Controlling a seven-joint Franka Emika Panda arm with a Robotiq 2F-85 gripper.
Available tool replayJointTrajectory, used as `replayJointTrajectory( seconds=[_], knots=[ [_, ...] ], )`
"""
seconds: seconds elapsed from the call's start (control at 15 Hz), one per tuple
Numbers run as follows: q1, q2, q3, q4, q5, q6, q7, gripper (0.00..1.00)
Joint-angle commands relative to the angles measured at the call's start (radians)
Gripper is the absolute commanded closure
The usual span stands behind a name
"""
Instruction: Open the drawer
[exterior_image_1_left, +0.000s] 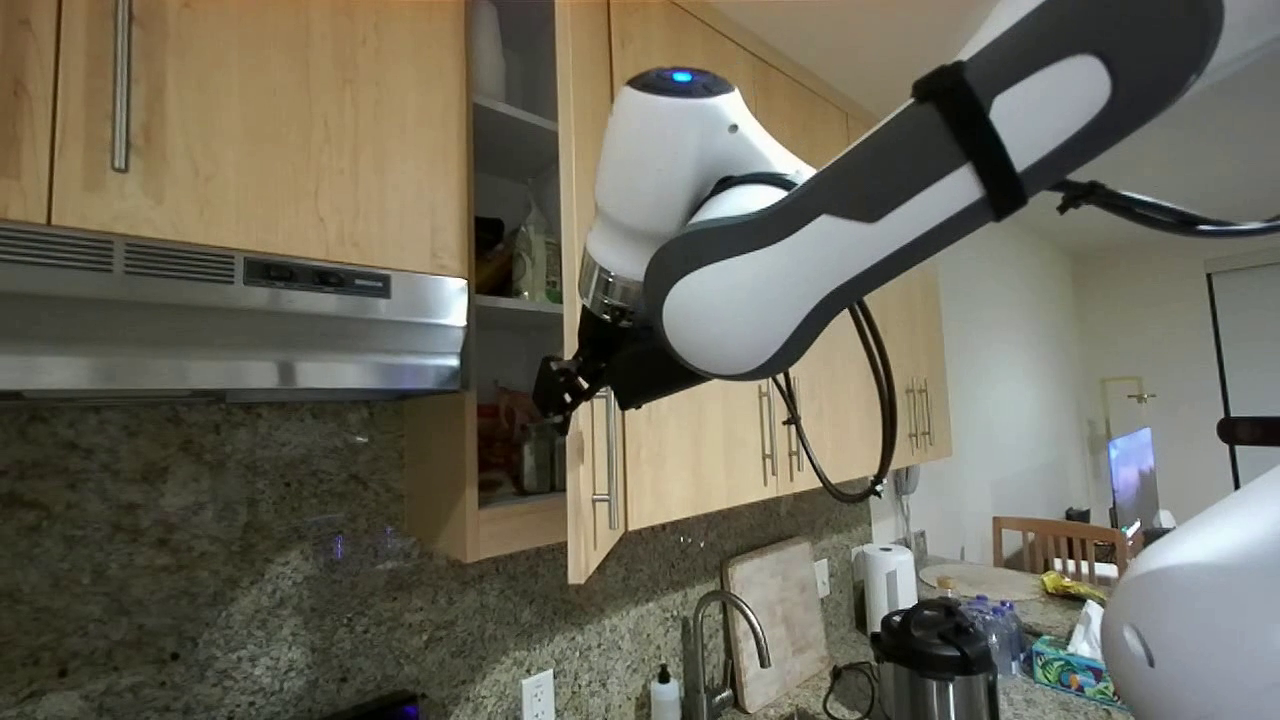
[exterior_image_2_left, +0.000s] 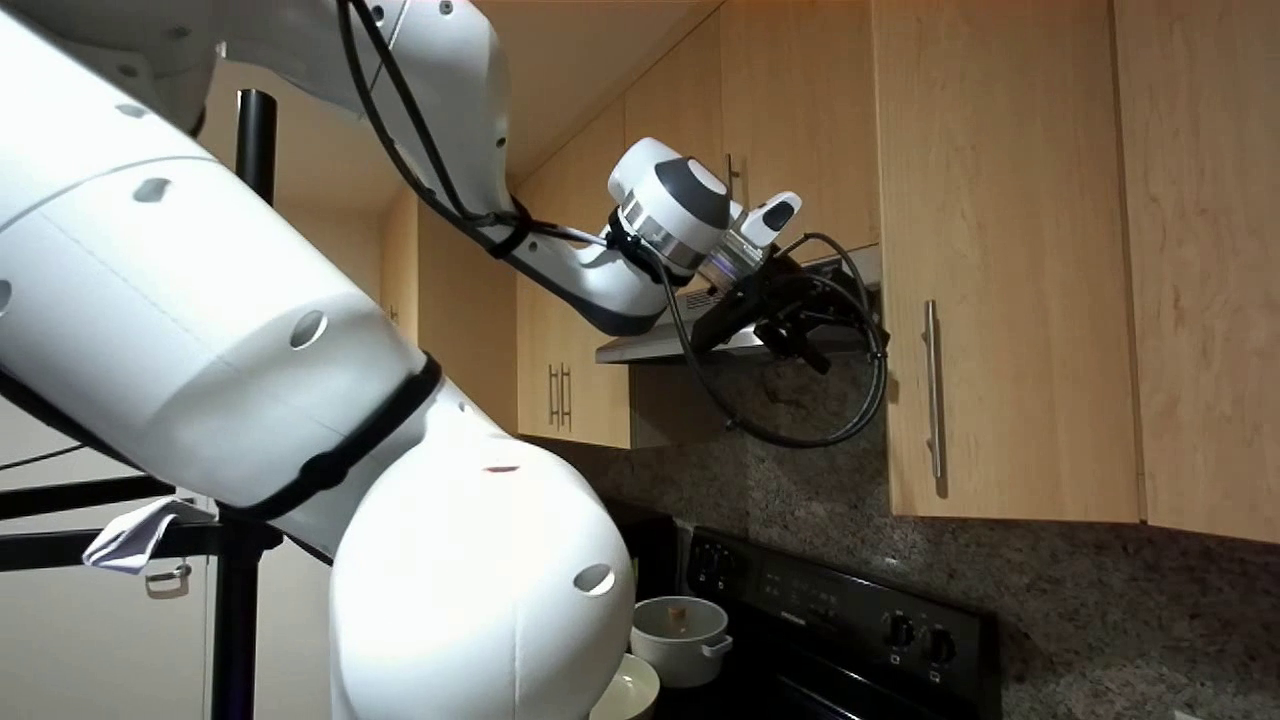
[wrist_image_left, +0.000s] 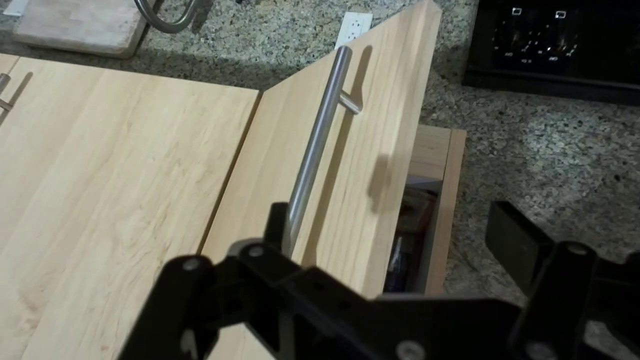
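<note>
Cabinet door (wrist_image_left: 357, 185) ajar; wrist view: edge (wrist_image_left: 404, 150) between spread fingers (wrist_image_left: 517, 245) of gripper (wrist_image_left: 392, 230).

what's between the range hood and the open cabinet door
In an exterior view, the cabinet's shelves show there, holding a bag and other items, some too dim or hidden to name.
</note>
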Motion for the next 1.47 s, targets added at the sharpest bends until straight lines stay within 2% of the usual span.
replayJointTrajectory(
  seconds=[0.0, 0.6, 1.4],
  knots=[
    [-0.081, 0.048, 0.057, 0.031, -0.01, 0.078, 0.053, 0.0],
    [-0.258, 0.105, 0.14, 0.074, -0.014, 0.184, 0.081, 0.0],
    [-0.358, 0.166, 0.194, 0.117, -0.021, 0.213, 0.094, 0.0]
  ],
)
